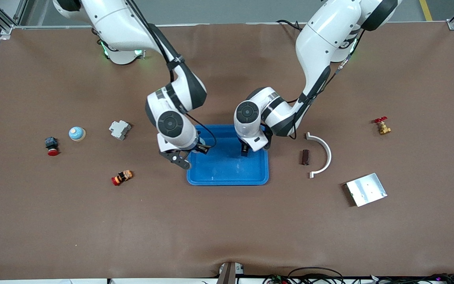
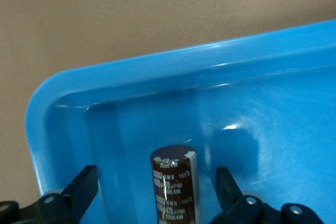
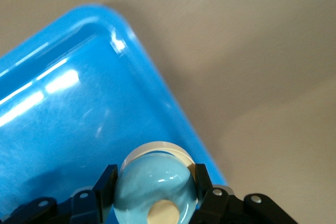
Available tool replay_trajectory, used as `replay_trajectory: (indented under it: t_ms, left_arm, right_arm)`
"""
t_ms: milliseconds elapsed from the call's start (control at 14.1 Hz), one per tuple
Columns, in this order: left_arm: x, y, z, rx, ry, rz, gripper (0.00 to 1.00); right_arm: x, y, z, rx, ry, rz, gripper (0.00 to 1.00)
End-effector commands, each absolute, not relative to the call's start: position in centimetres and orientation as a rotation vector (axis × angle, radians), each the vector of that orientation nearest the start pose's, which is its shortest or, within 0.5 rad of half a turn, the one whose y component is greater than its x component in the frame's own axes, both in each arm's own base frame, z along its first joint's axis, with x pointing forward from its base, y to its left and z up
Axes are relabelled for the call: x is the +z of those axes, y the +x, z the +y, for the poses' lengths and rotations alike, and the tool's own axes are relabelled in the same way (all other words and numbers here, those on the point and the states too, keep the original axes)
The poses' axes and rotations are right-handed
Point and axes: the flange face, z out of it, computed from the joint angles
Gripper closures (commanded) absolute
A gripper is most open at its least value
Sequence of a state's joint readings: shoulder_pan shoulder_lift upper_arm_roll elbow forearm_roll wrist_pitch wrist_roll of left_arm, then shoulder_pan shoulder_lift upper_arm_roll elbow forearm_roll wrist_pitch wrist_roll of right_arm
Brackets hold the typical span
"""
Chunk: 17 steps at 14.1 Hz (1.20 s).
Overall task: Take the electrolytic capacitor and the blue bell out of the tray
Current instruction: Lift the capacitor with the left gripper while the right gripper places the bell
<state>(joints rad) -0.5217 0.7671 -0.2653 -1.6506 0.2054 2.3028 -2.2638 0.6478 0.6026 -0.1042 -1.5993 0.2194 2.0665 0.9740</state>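
A blue tray (image 1: 227, 182) lies mid-table. My left gripper (image 1: 245, 151) is low inside the tray at the left arm's end. In the left wrist view (image 2: 155, 195) its fingers (image 2: 84, 187) stand wide apart, open. A brown capacitor (image 2: 175, 184) with white print rests between them, touching neither, near the tray's corner (image 2: 157, 72). My right gripper (image 1: 202, 146) is over the tray's corner at the right arm's end. In the right wrist view (image 3: 155, 184) it is shut on a light blue bell (image 3: 152, 184) with a cream button, above the tray rim (image 3: 157, 93).
A second light blue bell (image 1: 77, 133), a red push button (image 1: 52, 146), a grey breaker (image 1: 120, 129) and an orange part (image 1: 121, 177) lie toward the right arm's end. A brown part (image 1: 305, 157), a white curved bracket (image 1: 323, 154), a brass valve (image 1: 382, 126) and a metal plate (image 1: 365, 189) lie toward the left arm's end.
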Motion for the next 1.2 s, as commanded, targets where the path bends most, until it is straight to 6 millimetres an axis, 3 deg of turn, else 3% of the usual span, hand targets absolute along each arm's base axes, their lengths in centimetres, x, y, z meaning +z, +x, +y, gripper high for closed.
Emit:
replay_trajectory:
  t_ms: [0,212,354,566,637,708,920,1062,1132]
  left_arm:
    - [17.1,48.9,-45.6,0.059,-2.348,-1.943,0.0]
    - [16.9,48.9,-45.7,0.053,-2.356,-1.936,0.0]
    - [17.2,49.1,-45.6,0.05,-2.352,-1.945,0.0]
    - [17.6,49.4,-45.6,0.047,-2.349,-1.96,0.0]
    - [17.6,49.3,-45.7,0.046,-2.349,-1.959,0.09]
    - [17.6,49.2,-45.8,0.045,-2.353,-1.957,0.25]
    - [17.8,49.3,-45.9,0.043,-2.364,-1.949,1.0]
    - [17.9,49.7,-45.7,0.041,-2.365,-1.954,1.0]
    - [18.2,49.9,-45.7,0.037,-2.367,-1.959,1.0]
  right_arm:
    - [28.7,58.9,31.8,0.345,-3.007,0.821,0.82]
    - [28.5,61.3,24.8,0.335,-3.147,0.733,0.82]
    - [29.2,62.8,19.2,0.363,-3.152,0.692,0.85]
    - [28.6,63.0,11.9,0.411,-3.17,0.562,0.85]
    - [28.6,62.8,9.6,0.402,-3.193,0.525,0.85]
    - [28.6,62.6,6.9,0.385,-3.196,0.492,0.86]
    - [26.9,62.0,1.2,0.316,-3.18,0.42,0.86]
    - [25.5,62.1,-1.8,0.225,-3.176,0.416,0.87]
    - [24.9,62.0,-2.4,0.193,-3.174,0.419,0.87]
